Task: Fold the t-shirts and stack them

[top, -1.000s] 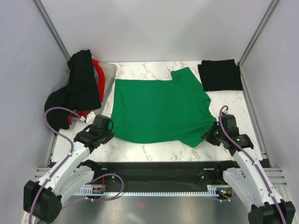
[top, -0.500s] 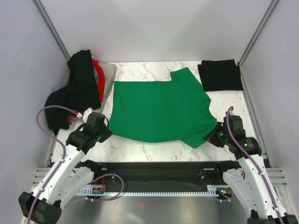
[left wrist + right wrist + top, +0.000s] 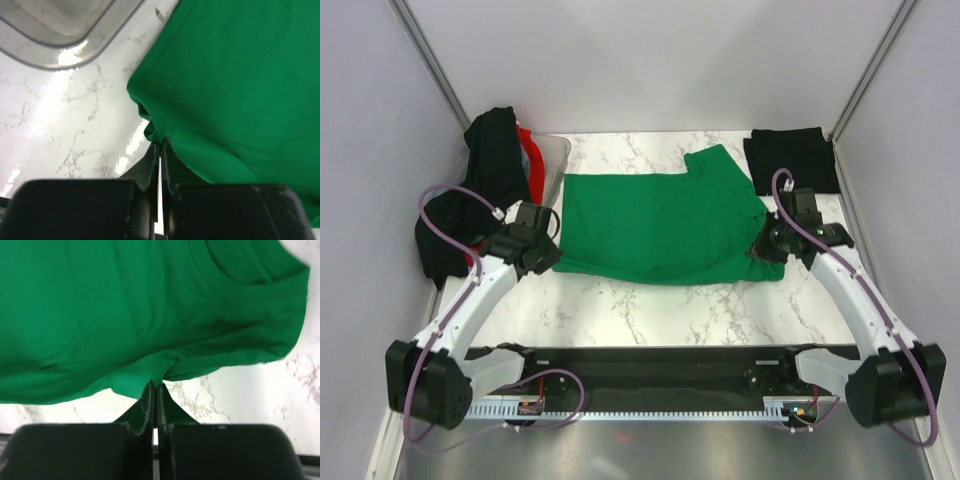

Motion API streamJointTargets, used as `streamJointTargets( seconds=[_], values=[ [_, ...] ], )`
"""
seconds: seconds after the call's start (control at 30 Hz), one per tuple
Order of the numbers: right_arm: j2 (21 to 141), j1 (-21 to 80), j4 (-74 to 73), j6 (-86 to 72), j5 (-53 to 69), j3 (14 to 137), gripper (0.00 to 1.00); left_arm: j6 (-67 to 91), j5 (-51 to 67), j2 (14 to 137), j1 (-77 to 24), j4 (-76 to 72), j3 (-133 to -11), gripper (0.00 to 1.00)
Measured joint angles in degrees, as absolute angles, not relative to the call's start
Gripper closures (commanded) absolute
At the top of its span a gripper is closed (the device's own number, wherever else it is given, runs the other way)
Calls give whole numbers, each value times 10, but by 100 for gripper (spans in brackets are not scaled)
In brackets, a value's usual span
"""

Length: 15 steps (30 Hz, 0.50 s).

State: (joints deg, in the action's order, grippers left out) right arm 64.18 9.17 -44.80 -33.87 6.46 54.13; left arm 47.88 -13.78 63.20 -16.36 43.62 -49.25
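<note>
A bright green t-shirt (image 3: 660, 225) lies spread on the marble table, its near part folded back over itself. My left gripper (image 3: 552, 255) is shut on the shirt's near left corner (image 3: 150, 131), held just above the table. My right gripper (image 3: 761, 249) is shut on the near right edge (image 3: 159, 374). A folded black t-shirt (image 3: 791, 160) lies at the back right. More black shirts (image 3: 485, 190) and a red one (image 3: 528, 145) hang over the tub at the back left.
A translucent plastic tub (image 3: 556, 160) stands at the back left; its rim shows in the left wrist view (image 3: 60, 42). Bare marble (image 3: 660, 310) lies between the shirt's near fold and the table's front edge. Frame posts stand at both back corners.
Both grippers have carried the green shirt's near edge away from the table front toward the back, folding the near part over. The shirt now looks shorter front to back.
</note>
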Motion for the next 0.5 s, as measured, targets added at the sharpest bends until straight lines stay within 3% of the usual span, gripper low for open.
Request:
streamJointTargets(
  seconds=[0.5],
  values=[
    [851, 92, -399, -292, 9, 693, 100, 425, -113, 834, -106, 357, -578, 98]
  ],
)
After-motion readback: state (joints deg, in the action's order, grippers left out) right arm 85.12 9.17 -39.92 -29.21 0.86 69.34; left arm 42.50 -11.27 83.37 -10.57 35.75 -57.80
